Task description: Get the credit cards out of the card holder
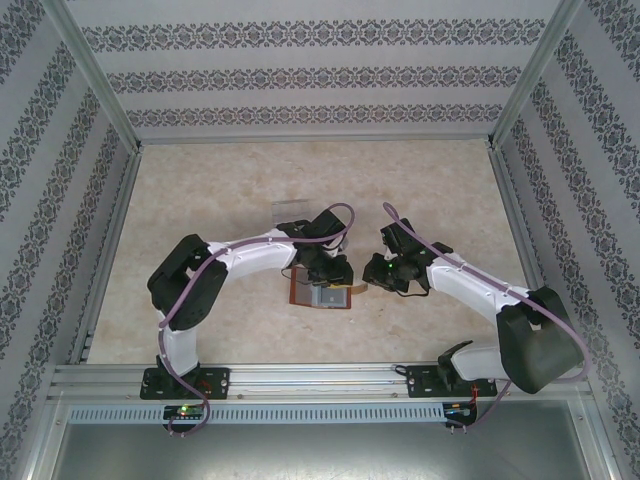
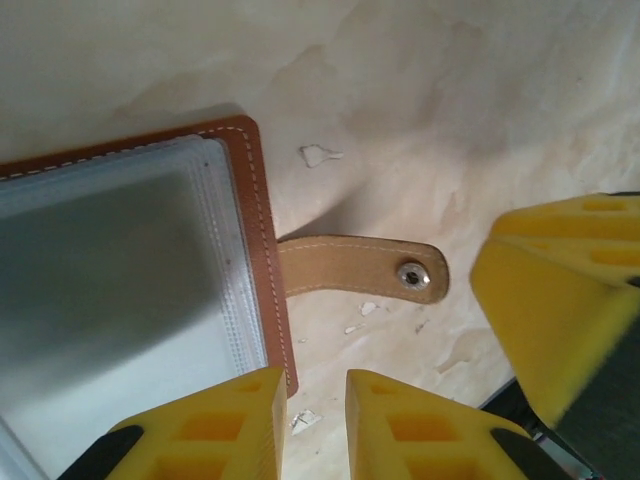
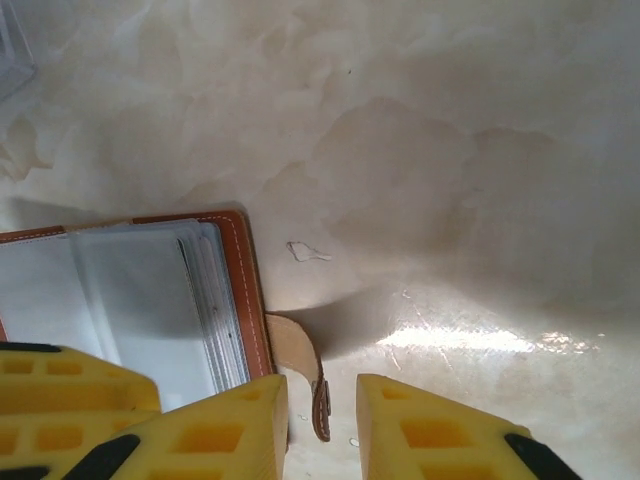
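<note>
Though open, card holder — sleeves blurred, cropped.

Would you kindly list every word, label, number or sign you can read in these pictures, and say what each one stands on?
There is no readable text in any view.
Card holder: its clear sleeves look blank and blurred, and no print shows through them.
Strap snap: any marking on it is too small to read.
</note>
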You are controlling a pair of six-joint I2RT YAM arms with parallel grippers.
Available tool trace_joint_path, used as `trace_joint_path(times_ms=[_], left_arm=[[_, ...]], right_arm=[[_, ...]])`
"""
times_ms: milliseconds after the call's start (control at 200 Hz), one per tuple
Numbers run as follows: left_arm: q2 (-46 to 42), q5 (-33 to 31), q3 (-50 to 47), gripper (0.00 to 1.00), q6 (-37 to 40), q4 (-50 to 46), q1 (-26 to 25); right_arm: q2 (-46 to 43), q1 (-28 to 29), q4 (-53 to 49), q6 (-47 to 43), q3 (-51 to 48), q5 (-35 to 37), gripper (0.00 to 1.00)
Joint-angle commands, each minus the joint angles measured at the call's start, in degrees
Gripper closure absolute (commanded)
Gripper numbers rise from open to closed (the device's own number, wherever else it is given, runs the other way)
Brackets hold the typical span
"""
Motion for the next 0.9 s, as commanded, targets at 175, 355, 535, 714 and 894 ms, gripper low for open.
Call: trace_joint_path(times_ms=[175, 355, 535, 714, 894], left_arm=[[2.28, -0.82, -1.43, 0.78, -1.6, 0.36, -0.58], [2.09, -2.36, -2.02, 0.78, -0.78, -1.15, -0.55], [2.03, -2.87, -2.76, 0.78, -0.21, -1.77, -0.49], [1.37, -4.45, -3.02, 0.77, 0.27, -3.18, -0.49], [0.58, -7.55, -2.43, 0.74, 1.3, -6.31, -0.49]], right_arm=[[-0.16, -0.7, 1.06, -1.31, -1.05, -1.44, 0.72], [0.23, -0.63, 1.75, -0.84, -1.3, -1.8, 0.71], [0.24, -0.37, 2.26, -0.52, -1.49, -1.93, 0.69], [0.46, -0.05, 2.3, -0.23, -1.32, -2.07, 0.69], [1.28, 0.52, 2.39, 0.0, -0.81, -2.06, 0.69]])
